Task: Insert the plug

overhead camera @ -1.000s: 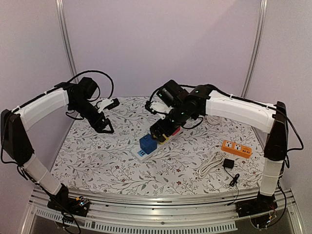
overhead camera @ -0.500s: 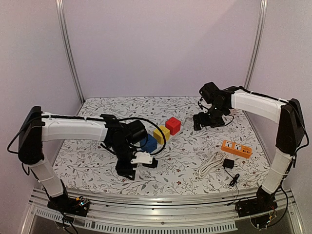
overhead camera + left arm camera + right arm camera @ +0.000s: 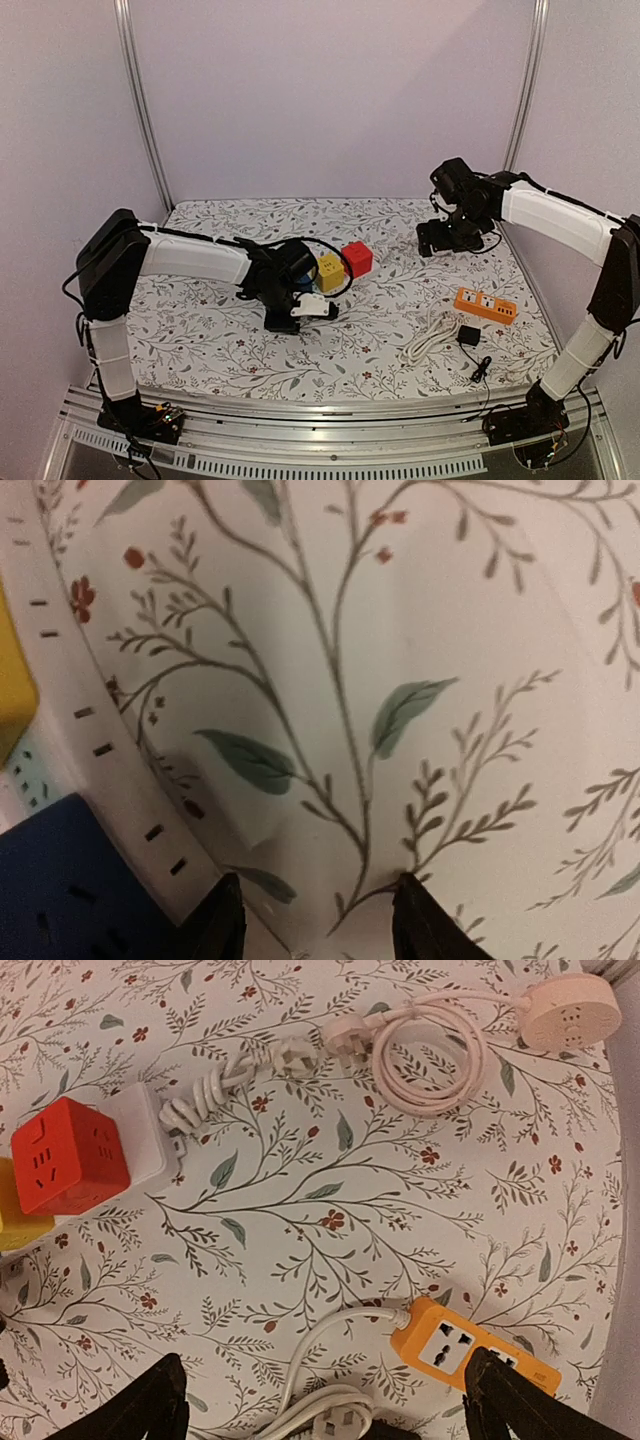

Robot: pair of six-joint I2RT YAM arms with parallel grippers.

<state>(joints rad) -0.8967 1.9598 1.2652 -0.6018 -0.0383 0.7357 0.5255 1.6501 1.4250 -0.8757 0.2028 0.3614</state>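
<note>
A white power strip [image 3: 92, 732] carries a blue cube [image 3: 70, 890], a yellow cube [image 3: 330, 272] and a red cube [image 3: 356, 258]. My left gripper [image 3: 283, 322] is low over the cloth at the strip's near end, right beside the blue cube. Its fingers [image 3: 225, 925] are open with only cloth between them. My right gripper [image 3: 440, 240] hangs high at the back right, wide open and empty. Below it lie an orange power strip [image 3: 470, 1345] and its coiled white cable with a white plug [image 3: 335, 1422]. A black plug adapter [image 3: 468, 337] lies next to the coil.
In the right wrist view the white strip's own bundled cable [image 3: 215, 1090] and plug [image 3: 290, 1057] lie behind the red cube [image 3: 70, 1155]. A pink cable with a round socket [image 3: 565, 1010] lies at the back right. A thin black cable [image 3: 481, 370] runs near the front edge.
The right arm has pulled away from the cube strip to the back right. The left arm has swung in from the back left and now sits low at the strip's near end.
</note>
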